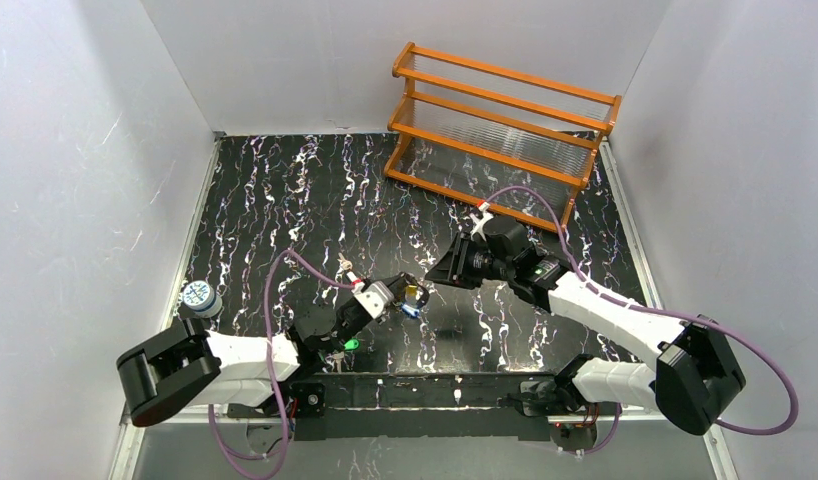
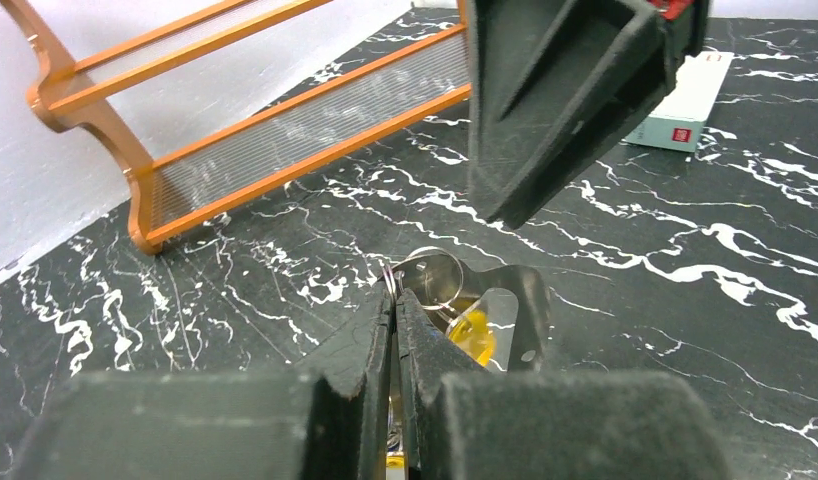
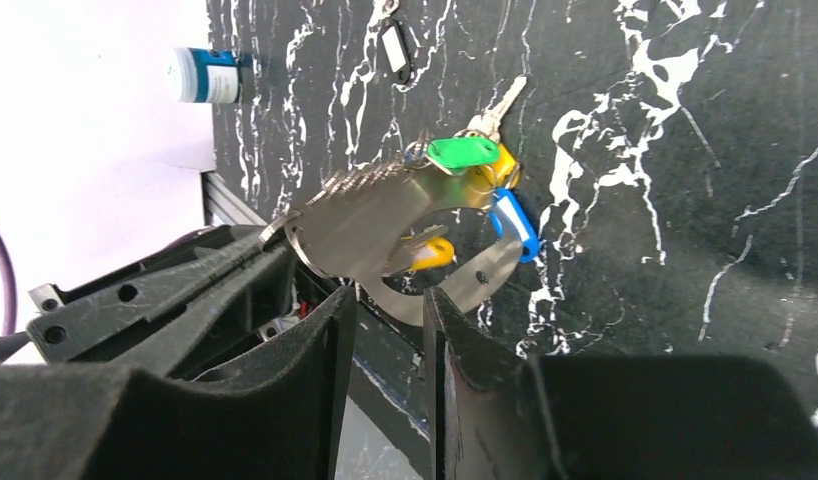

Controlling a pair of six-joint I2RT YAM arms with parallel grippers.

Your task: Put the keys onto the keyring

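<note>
The left pincer (image 2: 395, 300) is pressed together on the long oval keyring of pale silvery metal (image 3: 385, 215). It holds the ring above the black marbled worktop (image 1: 285, 200), on the near side of the orange wooden rack (image 1: 500, 120). Small metal keys with green, yellow and blue plastic heads (image 3: 463, 152) hang on it. The right pincer (image 3: 387, 305) stands part-spread, with the ring's lower edge just at its tips (no firm pinch that I can see). The risk is that a nudge from those tips twists the ring in the thin left grip, so that it slips or sheds a key.
</note>
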